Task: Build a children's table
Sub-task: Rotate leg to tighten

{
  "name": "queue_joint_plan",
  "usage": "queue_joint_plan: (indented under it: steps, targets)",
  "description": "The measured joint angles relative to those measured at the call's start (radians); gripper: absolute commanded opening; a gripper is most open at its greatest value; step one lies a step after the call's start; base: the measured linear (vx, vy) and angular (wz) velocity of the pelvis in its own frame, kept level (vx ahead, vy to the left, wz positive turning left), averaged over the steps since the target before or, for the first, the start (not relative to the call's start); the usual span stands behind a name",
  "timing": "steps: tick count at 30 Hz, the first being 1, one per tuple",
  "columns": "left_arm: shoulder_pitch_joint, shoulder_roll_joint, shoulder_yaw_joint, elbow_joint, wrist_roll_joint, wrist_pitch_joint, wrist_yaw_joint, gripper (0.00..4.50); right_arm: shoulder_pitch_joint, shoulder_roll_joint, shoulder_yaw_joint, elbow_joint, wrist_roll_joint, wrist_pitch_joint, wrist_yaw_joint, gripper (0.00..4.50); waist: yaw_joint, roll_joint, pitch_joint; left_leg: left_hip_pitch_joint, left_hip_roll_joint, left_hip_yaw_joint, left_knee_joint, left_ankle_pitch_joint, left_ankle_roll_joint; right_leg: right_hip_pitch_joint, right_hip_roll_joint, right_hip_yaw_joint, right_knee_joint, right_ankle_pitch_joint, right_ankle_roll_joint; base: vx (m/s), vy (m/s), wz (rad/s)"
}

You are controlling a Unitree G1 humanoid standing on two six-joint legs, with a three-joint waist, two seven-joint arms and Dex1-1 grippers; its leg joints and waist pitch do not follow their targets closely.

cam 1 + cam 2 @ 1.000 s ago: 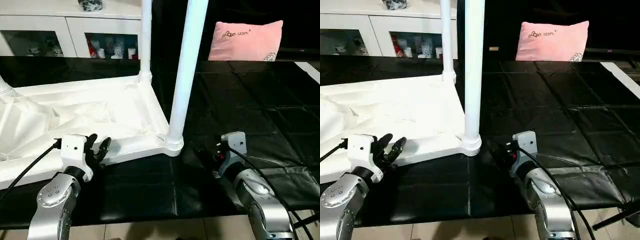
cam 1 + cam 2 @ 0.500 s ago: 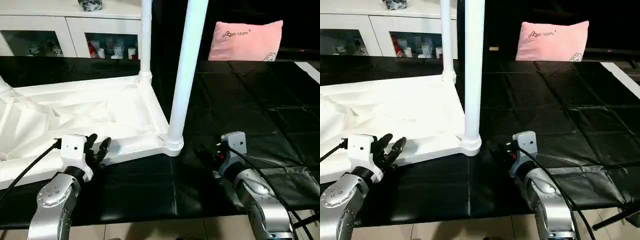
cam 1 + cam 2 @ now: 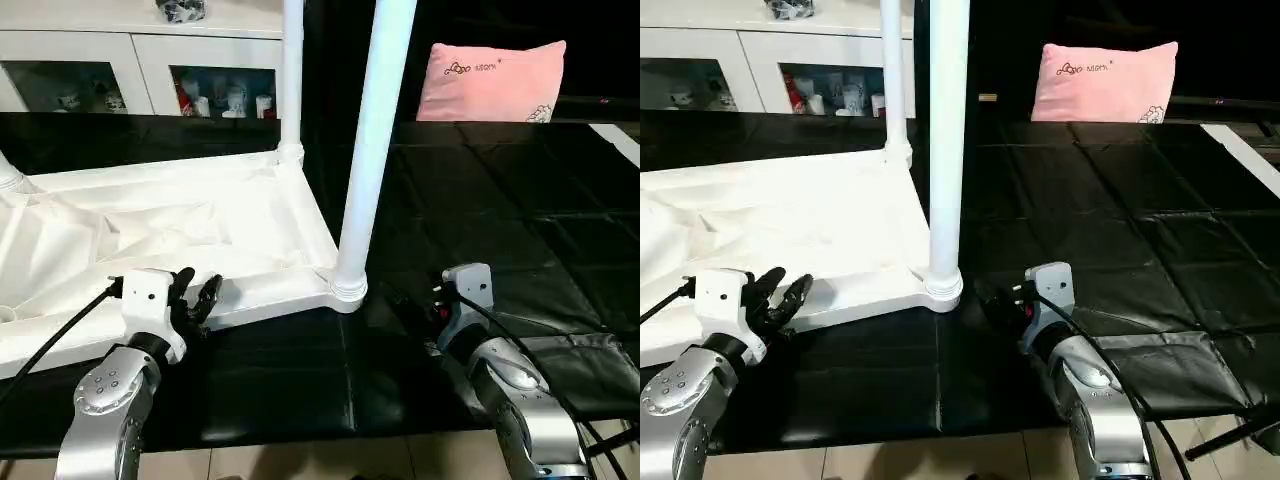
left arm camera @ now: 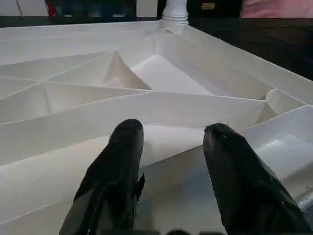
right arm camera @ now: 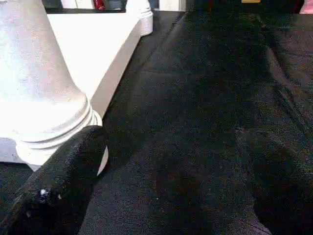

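Note:
The children's table lies upside down on the black mat. Its white ribbed tabletop (image 3: 170, 230) faces up, and a white leg (image 3: 362, 170) stands in the near right corner socket (image 3: 347, 288). Another leg (image 3: 291, 80) rises from the far right corner, and a leg base (image 3: 8, 177) shows at the far left. My left gripper (image 3: 198, 295) hovers at the tabletop's near rim, half open, its fingers (image 4: 122, 161) over the rim with nothing clamped. My right gripper (image 5: 171, 161) stands wide open low over the mat, just right of the near leg's base (image 5: 49, 117), one finger (image 5: 68, 176) beside it.
A white cabinet (image 3: 140, 60) with glass doors runs along the back left. A pink pillow (image 3: 490, 80) leans at the back right. Dark folded fabric (image 3: 580, 365) lies on the mat (image 3: 470, 200) by my right forearm. Pale floor (image 3: 330, 460) shows past the mat's near edge.

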Motion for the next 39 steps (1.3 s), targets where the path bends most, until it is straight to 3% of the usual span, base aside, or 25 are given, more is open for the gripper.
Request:
queue_joint_plan:
  steps: [39]
  targets:
    - [0.0,0.0,0.0,0.0,0.0,0.0,0.0,2.26,0.0,0.0,0.0,0.0,0.0,0.0,0.0,4.5,0.0,0.0,0.0,0.0,0.0,0.0,0.0,0.0,0.0,0.0,0.0,0.0,0.0,0.0,0.0,0.0,0.0,0.0]
